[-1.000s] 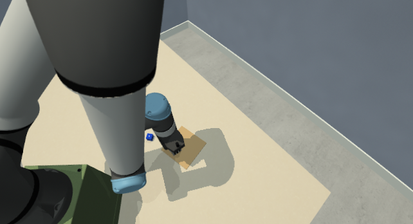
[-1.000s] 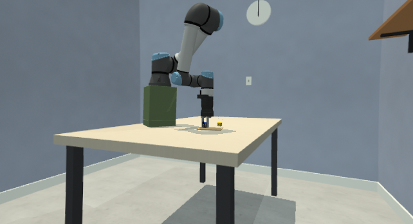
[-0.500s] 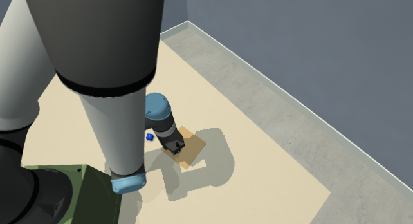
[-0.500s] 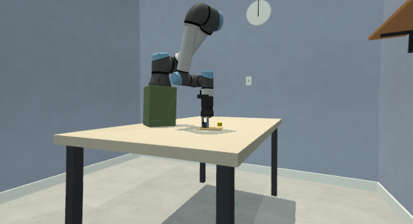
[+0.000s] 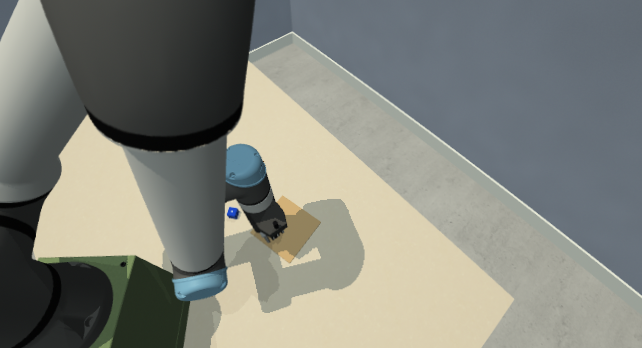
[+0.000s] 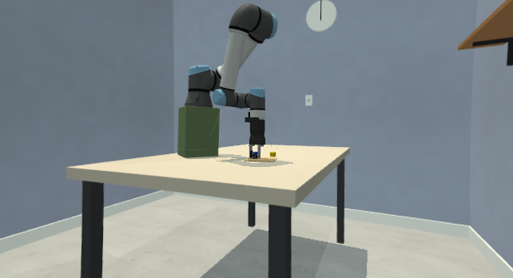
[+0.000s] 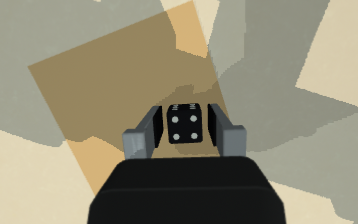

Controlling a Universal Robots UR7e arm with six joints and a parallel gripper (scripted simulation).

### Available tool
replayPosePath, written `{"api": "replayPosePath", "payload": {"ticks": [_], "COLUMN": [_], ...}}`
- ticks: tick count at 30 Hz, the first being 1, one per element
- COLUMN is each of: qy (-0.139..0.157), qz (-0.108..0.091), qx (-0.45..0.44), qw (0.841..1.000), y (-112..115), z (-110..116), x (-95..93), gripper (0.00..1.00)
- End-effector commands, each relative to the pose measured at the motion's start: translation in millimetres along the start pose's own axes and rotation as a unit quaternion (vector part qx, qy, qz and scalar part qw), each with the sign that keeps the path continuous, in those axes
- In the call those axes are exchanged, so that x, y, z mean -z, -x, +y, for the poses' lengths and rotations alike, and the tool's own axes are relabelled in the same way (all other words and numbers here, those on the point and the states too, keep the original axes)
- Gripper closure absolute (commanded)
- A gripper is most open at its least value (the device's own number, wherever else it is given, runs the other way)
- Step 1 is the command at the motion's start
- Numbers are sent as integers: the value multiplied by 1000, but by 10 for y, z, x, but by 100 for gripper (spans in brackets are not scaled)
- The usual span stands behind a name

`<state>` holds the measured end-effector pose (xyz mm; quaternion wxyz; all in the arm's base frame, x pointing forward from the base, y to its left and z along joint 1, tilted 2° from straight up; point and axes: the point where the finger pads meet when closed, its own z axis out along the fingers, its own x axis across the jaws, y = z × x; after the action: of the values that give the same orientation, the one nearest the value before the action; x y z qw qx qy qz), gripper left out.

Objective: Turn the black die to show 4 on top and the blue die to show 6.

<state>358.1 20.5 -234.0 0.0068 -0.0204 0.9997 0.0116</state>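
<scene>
The black die (image 7: 185, 123) sits on the tan mat (image 7: 125, 95) with four pips facing the wrist camera. My gripper (image 7: 185, 117) is open, its fingers on either side of the die with a small gap on each side. In the top view the gripper (image 5: 274, 232) stands low over the mat (image 5: 294, 228) and hides the black die. The blue die (image 5: 232, 213) lies on the table just left of the mat, off it. In the exterior view the yellow die (image 6: 272, 153) sits to the right of the gripper (image 6: 254, 154), near the mat's (image 6: 260, 160) far side.
A green pedestal (image 6: 198, 131) carries the arm's base at the table's back left. The arm's forearm (image 5: 175, 186) blocks much of the top view. The table edge (image 6: 180, 182) lies well in front of the mat.
</scene>
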Motion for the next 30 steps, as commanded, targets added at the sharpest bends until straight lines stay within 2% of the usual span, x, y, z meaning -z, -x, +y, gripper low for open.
{"api": "replayPosePath", "payload": {"ticks": [1,16,30], "qy": [0,0,0], "qz": [-1,-1,-1], "qx": [0,0,0], "qw": [1000,1000,1000], "y": [4,4,3], "z": [-1,-1,-1], "x": [3,40,383], "gripper": [21,21,21]}}
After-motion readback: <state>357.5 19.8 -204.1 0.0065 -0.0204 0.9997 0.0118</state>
